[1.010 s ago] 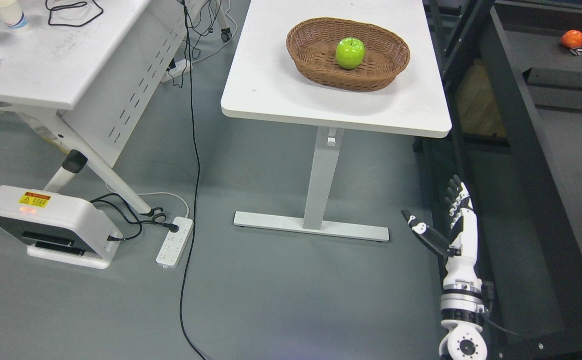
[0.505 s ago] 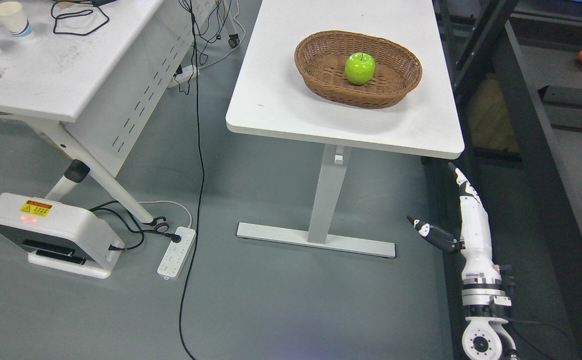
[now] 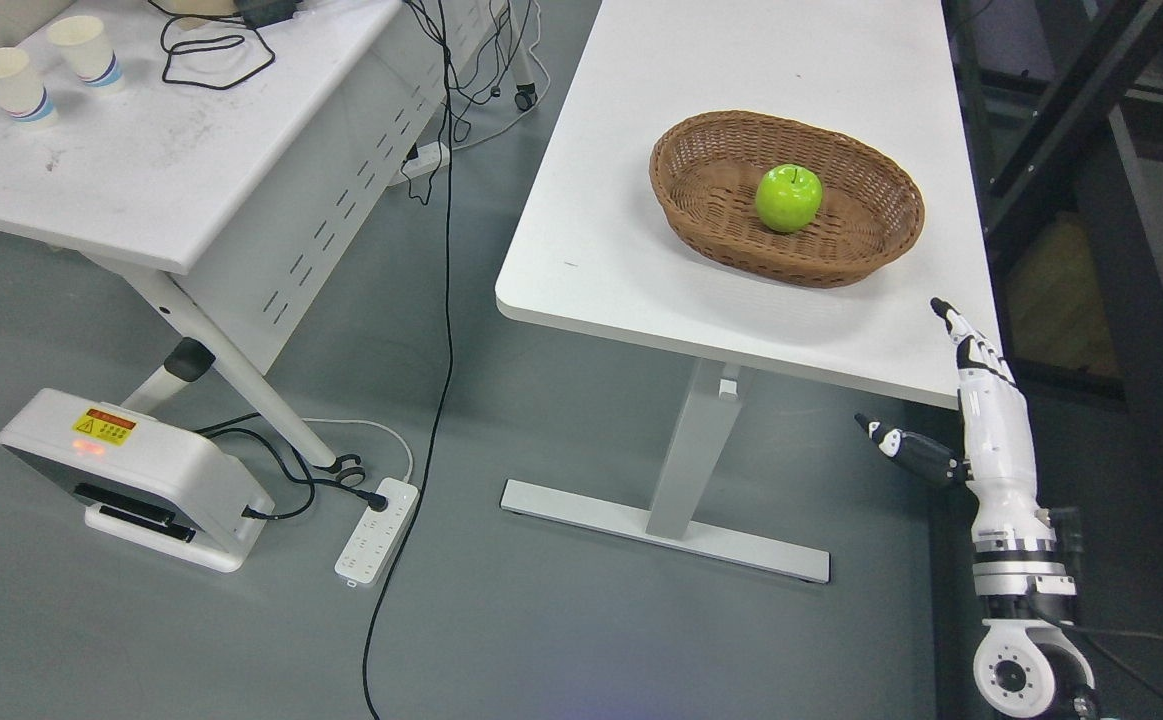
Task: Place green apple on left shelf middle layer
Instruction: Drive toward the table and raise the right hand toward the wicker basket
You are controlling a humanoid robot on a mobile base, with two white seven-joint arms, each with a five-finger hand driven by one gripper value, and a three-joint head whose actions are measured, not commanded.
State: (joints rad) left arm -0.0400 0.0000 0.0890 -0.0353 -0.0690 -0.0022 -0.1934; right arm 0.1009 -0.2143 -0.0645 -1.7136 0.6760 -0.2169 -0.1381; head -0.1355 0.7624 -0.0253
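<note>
A green apple (image 3: 788, 198) sits in the middle of an oval brown wicker basket (image 3: 701, 205) on the white table (image 3: 631, 250) at the upper right. My right hand (image 3: 951, 400) is open and empty, fingers straight and thumb out to the left. It stands at the table's near right corner, lower than the basket and well short of the apple. Its arm comes up from the lower right edge. The left hand is out of view.
A dark shelf frame (image 3: 1131, 290) stands right of the table. A second white table (image 3: 171, 150) at upper left holds two paper cups (image 3: 11, 85) and black cables. A white device (image 3: 136, 475), a power strip (image 3: 373, 518) and cords lie on the grey floor.
The whole picture has shifted right and down, so the camera has moved. My right hand has risen toward the table's near right corner and turned edge-on, fingers still straight.
</note>
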